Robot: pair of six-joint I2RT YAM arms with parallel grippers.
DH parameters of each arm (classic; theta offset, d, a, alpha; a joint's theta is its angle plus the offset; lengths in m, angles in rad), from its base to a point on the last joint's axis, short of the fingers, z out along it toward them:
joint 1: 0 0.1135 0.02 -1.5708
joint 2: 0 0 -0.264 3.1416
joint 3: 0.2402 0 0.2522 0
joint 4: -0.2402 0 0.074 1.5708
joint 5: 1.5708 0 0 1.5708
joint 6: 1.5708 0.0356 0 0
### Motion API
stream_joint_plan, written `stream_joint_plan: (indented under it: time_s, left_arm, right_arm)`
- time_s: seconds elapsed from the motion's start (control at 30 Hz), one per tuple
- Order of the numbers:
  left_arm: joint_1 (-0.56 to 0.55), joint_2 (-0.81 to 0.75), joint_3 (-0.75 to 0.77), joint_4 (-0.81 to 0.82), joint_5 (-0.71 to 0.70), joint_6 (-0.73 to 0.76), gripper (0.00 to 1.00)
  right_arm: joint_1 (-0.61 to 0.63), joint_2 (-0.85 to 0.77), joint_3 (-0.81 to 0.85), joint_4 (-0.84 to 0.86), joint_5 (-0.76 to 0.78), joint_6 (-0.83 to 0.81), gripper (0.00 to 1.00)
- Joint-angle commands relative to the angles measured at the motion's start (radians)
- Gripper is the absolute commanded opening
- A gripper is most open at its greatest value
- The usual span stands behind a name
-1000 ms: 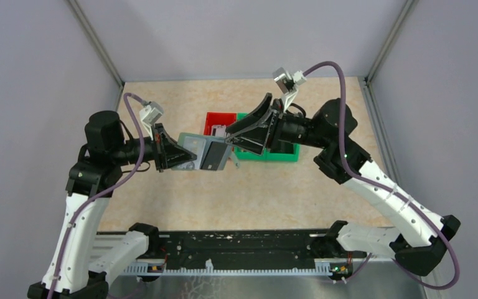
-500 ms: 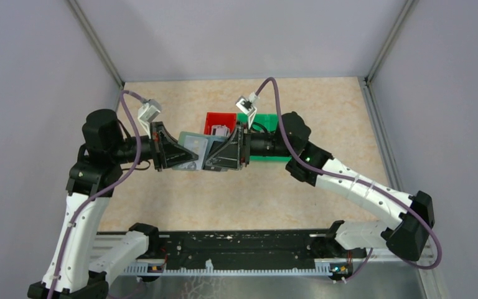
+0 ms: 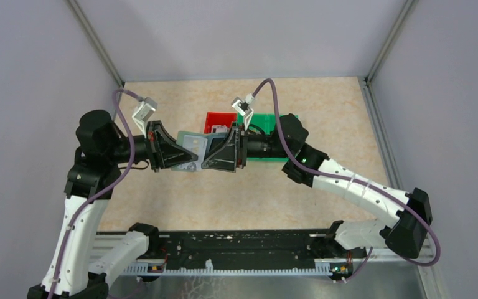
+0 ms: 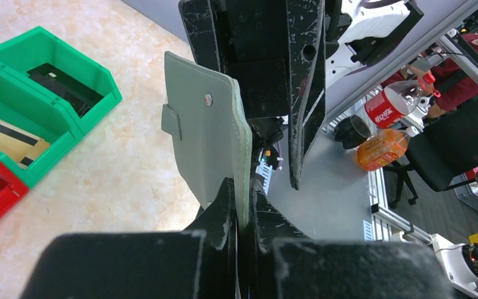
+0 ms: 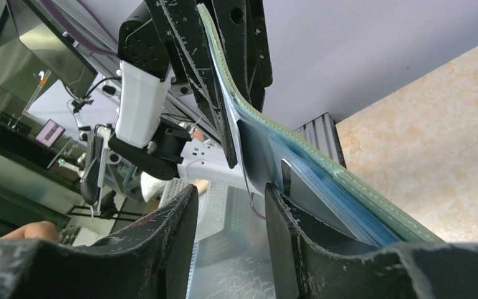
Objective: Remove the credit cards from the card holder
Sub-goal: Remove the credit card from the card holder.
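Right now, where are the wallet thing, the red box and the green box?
card holder (image 4: 202, 137): left wrist view, on its grey-green outer flap.
red bin (image 3: 216, 118): top view, on its far wall.
green bin (image 3: 261, 119): top view, on its far edge.

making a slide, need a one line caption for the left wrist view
Left gripper pinching the edge of the pale green card holder above the table, green bins to one side.

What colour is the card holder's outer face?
Pale grey-green card holder, best seen in the left wrist view.
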Motion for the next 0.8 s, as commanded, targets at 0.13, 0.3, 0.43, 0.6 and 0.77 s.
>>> stream_joint_plan:
  time_s: [0.13, 0.3, 0.43, 0.6, 0.77]
  left_arm:
    - [-0.003, -0.024, -0.001, 0.073, 0.021, -0.04, 0.0]
    - [-0.003, -0.022, 0.0, 0.071, 0.019, -0.047, 0.0]
    - [-0.003, -0.012, 0.011, 0.057, 0.021, -0.048, 0.06]
    - [-0.003, 0.011, 0.017, 0.096, 0.111, -0.108, 0.39]
    - [-0.003, 0.002, -0.002, 0.194, 0.17, -0.19, 0.48]
  right_arm:
    - [0.027, 0.045, -0.001, 0.182, -0.021, 0.067, 0.3]
    - [0.027, 0.068, -0.011, 0.276, -0.033, 0.125, 0.19]
    - [0.027, 0.066, -0.014, 0.288, -0.029, 0.13, 0.03]
    - [0.019, 0.03, -0.064, 0.304, -0.016, 0.125, 0.0]
    - [0.014, -0.011, -0.101, 0.317, 0.013, 0.118, 0.0]
